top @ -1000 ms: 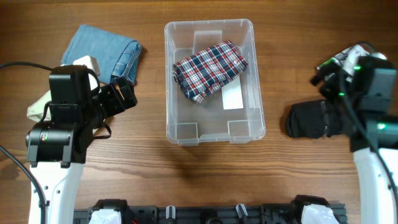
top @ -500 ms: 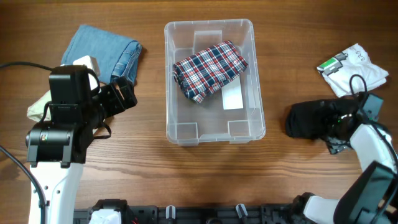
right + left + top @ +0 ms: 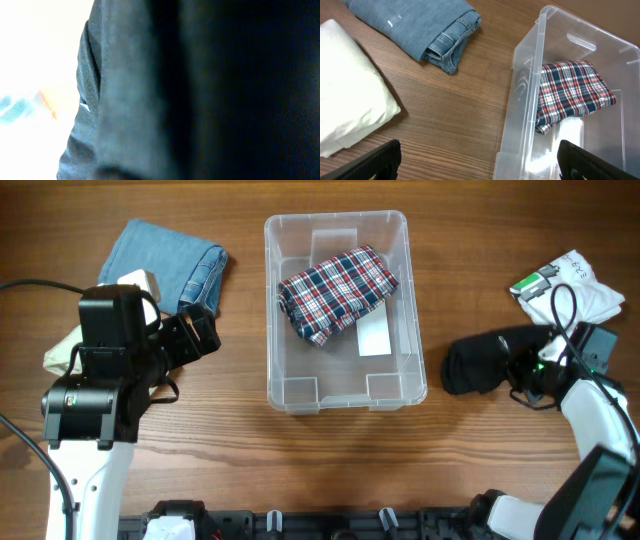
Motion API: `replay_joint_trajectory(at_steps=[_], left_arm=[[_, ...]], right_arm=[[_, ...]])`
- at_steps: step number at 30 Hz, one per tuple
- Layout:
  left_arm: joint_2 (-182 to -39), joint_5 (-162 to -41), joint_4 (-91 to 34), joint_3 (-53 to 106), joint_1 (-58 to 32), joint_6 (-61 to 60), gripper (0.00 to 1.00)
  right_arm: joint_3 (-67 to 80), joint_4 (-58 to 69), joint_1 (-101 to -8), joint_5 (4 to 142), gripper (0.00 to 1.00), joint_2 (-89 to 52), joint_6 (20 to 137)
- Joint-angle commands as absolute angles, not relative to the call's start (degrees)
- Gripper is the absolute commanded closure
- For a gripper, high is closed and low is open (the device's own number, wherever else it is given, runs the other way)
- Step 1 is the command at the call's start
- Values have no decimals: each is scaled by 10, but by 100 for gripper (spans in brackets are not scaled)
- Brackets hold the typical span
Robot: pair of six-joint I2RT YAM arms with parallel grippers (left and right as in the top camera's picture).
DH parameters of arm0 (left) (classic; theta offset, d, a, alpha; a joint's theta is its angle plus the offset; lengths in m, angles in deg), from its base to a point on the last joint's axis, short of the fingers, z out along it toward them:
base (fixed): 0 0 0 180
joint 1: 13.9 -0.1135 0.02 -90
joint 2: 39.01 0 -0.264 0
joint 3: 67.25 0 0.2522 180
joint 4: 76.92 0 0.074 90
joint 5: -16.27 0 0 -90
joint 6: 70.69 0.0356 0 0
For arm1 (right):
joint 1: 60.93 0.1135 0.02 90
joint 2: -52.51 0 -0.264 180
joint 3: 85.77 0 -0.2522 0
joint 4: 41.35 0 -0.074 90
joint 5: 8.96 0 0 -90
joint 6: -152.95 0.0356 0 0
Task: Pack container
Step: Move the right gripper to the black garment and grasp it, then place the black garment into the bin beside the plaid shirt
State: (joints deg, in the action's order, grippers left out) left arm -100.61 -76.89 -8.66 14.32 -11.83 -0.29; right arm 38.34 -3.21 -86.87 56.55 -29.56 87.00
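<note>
Overhead, the right gripper (image 3: 530,368) presses into a soft, limp black garment (image 3: 475,366); it has closed on the cloth. The container (image 3: 336,217), light and rigid, sits near, to the gripper's left.

The right claw (image 3: 530,367) grips a black garment (image 3: 478,366) beside the container (image 3: 345,402).

The clear, rounded-corner container (image 3: 270,310) stands upright and open on the table (image 3: 330,470), a folded plaid cloth (image 3: 335,290) inside.
</note>
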Motion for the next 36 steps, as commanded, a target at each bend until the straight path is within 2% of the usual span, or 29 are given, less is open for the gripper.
replay_joint_trajectory(at_steps=[1, 2, 5, 6, 11, 14, 18, 28, 29, 30, 32, 33, 36], left_arm=[[-1005, -778, -86, 156, -123, 6, 0], [-1005, -778, -86, 156, -123, 6, 0], [-1005, -778, -86, 156, -123, 6, 0], [-1005, -778, -86, 156, -123, 6, 0], [-1005, -778, -86, 156, -123, 6, 0], [-1005, -778, -86, 156, -123, 6, 0], [-1005, -778, -86, 156, -123, 6, 0], [-1005, -778, -86, 156, -123, 6, 0], [-1005, -778, -86, 156, -123, 6, 0], [-1005, -778, -86, 156, -123, 6, 0], [-1005, -778, -86, 156, -123, 6, 0], [-1005, -778, -86, 156, -123, 6, 0], [-1005, -778, -86, 156, -123, 6, 0]], right_arm=[[266, 9, -800, 510, 96, -200, 715], [206, 49, -751, 533, 96, -180, 654], [129, 91, -670, 603, 96, -175, 582], [101, 100, -620, 626, 96, -175, 519], [87, 103, -444, 630, 96, -192, 227], [87, 134, -389, 632, 96, -228, 109], [87, 190, -372, 632, 96, -300, 38], [87, 246, -313, 634, 96, -409, 15], [87, 225, -313, 651, 72, -422, 29], [87, 198, -313, 680, 0, -427, 57], [86, 107, -313, 825, 0, -426, 173], [77, 69, -312, 913, 0, -416, 272], [56, 70, -311, 896, 0, -392, 361]])
